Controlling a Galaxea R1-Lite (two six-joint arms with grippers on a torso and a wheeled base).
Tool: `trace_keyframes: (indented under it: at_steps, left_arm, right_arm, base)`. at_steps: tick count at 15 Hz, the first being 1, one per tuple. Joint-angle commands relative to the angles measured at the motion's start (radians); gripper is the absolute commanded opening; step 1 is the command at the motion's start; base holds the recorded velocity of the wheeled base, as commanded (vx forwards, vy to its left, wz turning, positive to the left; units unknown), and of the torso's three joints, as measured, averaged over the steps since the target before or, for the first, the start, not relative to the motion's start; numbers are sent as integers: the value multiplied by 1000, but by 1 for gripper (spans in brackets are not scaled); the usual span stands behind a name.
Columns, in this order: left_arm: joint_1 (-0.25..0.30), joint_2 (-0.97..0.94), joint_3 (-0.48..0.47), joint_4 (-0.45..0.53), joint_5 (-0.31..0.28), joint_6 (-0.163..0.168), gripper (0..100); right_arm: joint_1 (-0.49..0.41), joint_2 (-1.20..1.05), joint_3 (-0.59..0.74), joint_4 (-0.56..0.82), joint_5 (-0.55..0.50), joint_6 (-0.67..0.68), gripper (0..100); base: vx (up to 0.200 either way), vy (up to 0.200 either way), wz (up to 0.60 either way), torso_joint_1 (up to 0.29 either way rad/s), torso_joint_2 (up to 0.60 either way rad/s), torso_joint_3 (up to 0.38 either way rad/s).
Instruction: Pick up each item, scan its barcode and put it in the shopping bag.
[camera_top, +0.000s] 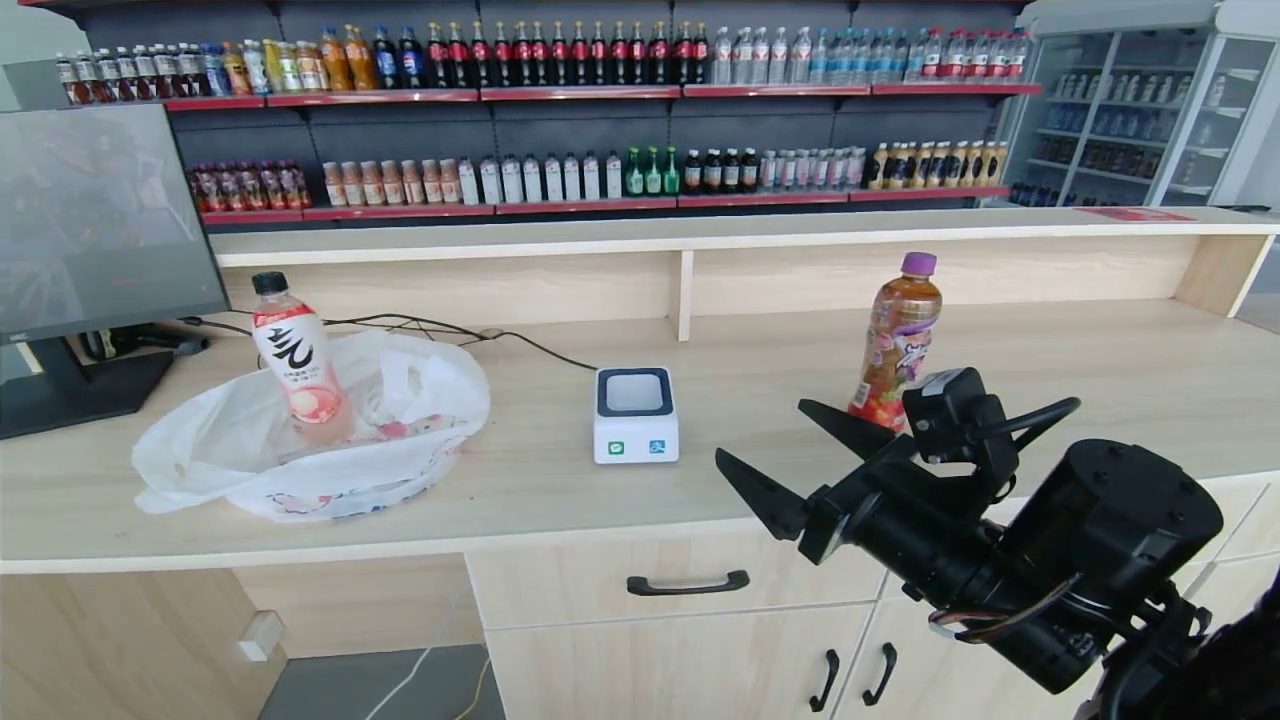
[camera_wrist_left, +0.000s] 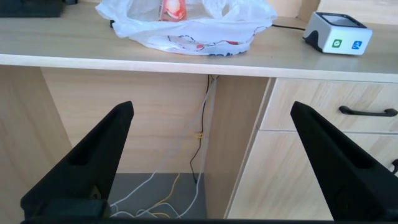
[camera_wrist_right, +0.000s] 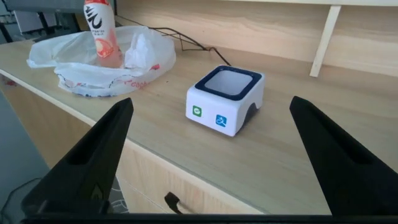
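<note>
A pink-labelled bottle with a black cap stands upright inside the white shopping bag at the counter's left. An orange drink bottle with a purple cap stands upright at the right of the counter. Between them sits the white barcode scanner, window facing up. My right gripper hangs open and holds nothing, over the counter's front edge, just left of and nearer than the purple-capped bottle; it faces the scanner and the bag. My left gripper is open with nothing in it, below counter height, facing the cabinet front under the bag.
A monitor stands at the far left, with cables running behind the bag. A raised ledge backs the counter, with drink shelves behind. Drawers with black handles lie under the counter. Bare countertop surrounds the scanner.
</note>
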Motion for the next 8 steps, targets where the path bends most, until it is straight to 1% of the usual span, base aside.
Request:
trace_keyframes:
  at_steps: [1,4,8]
  left_arm:
    - [1,0,0,0,0,0,100]
    - [1,0,0,0,0,0,100]
    - [1,0,0,0,0,0,100]
  right_arm:
    - [0,2,0,-1,0,0,100]
    - [-3,4,11,-1,0,0,100]
    - [-86,7,-3,-1,2,0,100]
  base:
    - [0,-200,0,2,7,2]
    - [0,0,0,0,0,0]
    - [0,0,0,0,0,0]
